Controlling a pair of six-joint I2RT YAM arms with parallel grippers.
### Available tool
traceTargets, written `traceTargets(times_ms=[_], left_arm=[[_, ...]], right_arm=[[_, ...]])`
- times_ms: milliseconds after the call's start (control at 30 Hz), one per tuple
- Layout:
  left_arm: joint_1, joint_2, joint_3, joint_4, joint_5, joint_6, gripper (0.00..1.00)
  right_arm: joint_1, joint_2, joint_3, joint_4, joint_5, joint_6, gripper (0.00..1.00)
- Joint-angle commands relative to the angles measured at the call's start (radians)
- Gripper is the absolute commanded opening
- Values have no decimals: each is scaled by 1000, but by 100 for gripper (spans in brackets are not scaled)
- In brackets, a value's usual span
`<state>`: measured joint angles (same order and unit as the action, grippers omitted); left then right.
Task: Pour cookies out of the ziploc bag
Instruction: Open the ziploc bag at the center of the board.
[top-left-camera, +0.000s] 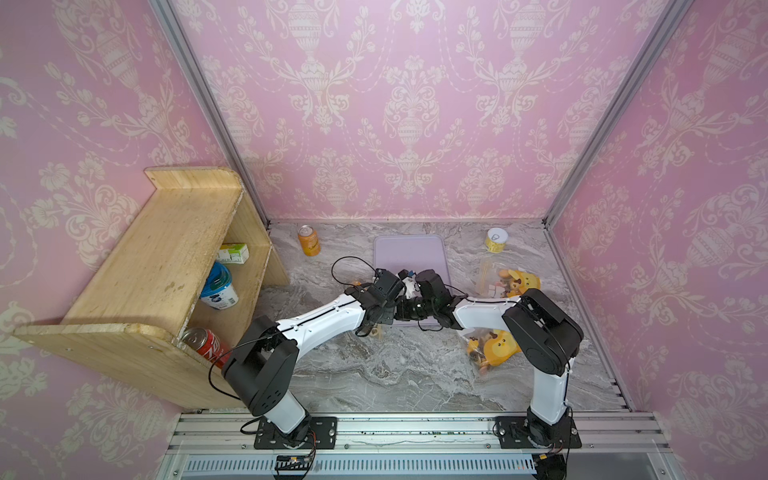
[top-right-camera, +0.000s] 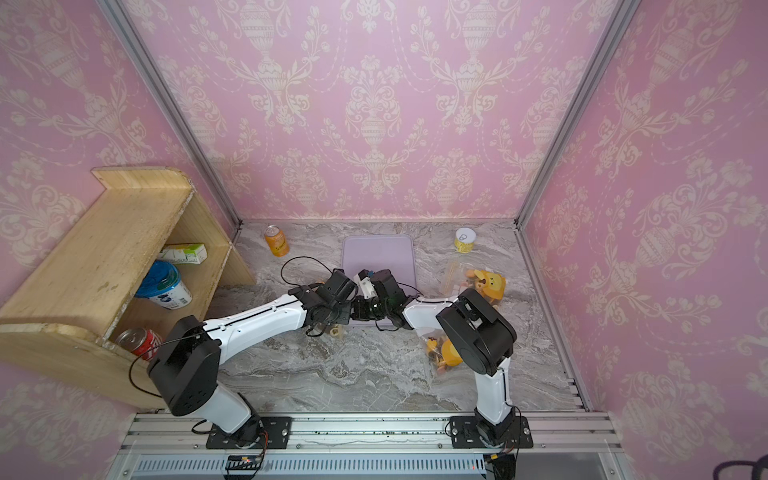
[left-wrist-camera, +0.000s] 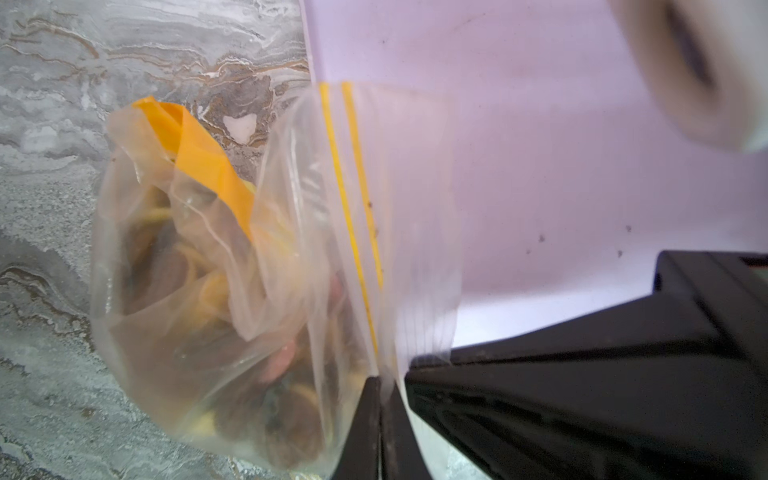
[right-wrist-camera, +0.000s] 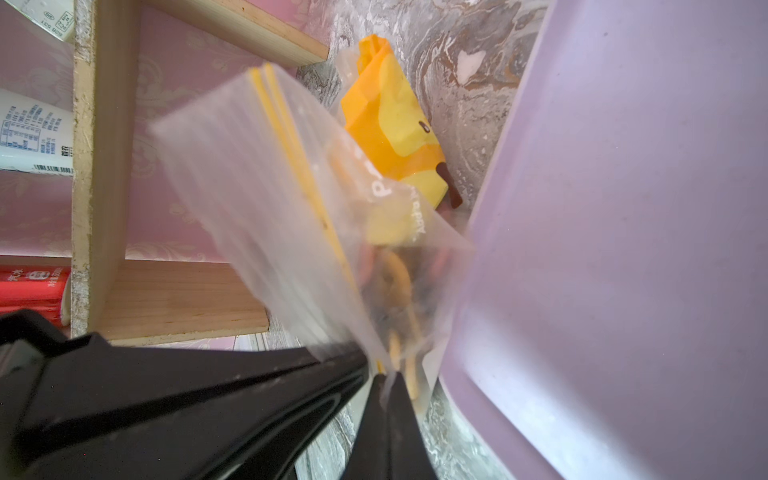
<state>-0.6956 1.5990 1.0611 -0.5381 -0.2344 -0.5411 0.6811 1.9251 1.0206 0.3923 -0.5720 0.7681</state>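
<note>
Left tool (left-wrist-camera: 380, 386) is clamped on the ziploc bag (left-wrist-camera: 216, 266) at its yellow-striped mouth edge. Cookies (left-wrist-camera: 291, 399) sit inside the bag. The bag's mouth overlaps the lilac tray (left-wrist-camera: 561, 166), and its body lies over the worktop (left-wrist-camera: 50, 166).

We see a clear ziploc bag (left-wrist-camera: 291, 174) with twin yellow stripes, its cookies (left-wrist-camera: 297, 415) dark brown, tan and pink. The tray (left-wrist-camera: 540, 166) is pale lilac, the bench (left-wrist-camera: 62, 166) grey marble with brown veins, the walls (top-left-camera: 415, 104) pink with cream damask urns, the shelf (top-left-camera: 166, 249) pale wood.

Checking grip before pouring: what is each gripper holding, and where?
The left gripper and right gripper pinch the ziploc bag at its mouth edge, beside the yellow zip lines.
</note>
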Motion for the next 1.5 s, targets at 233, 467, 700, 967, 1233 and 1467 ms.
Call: traceTargets(times_ms=[233,467,700,967,1233,1467], left_arm=[[11,3,1,-18,13,-7,20],[11,11,2,-6,38,-9,32],[11,38,11,4,65,-12,23],[11,52,23,4,66,-11,4],[13,16,25,-20,35,-15,0],[13,-28,-1,-17,34,-14,34]], right_arm=[[-7,-32,-25,6,10,15,0],[-13,-44,-36,13,9,14,0],[-16,-51,-37,6,2,10,0],[-17,-54,-39,-3,10,7,0],[-18,-51,-31,-45,52,0,0],[-17,-46,-34,-38,57,8,0]])
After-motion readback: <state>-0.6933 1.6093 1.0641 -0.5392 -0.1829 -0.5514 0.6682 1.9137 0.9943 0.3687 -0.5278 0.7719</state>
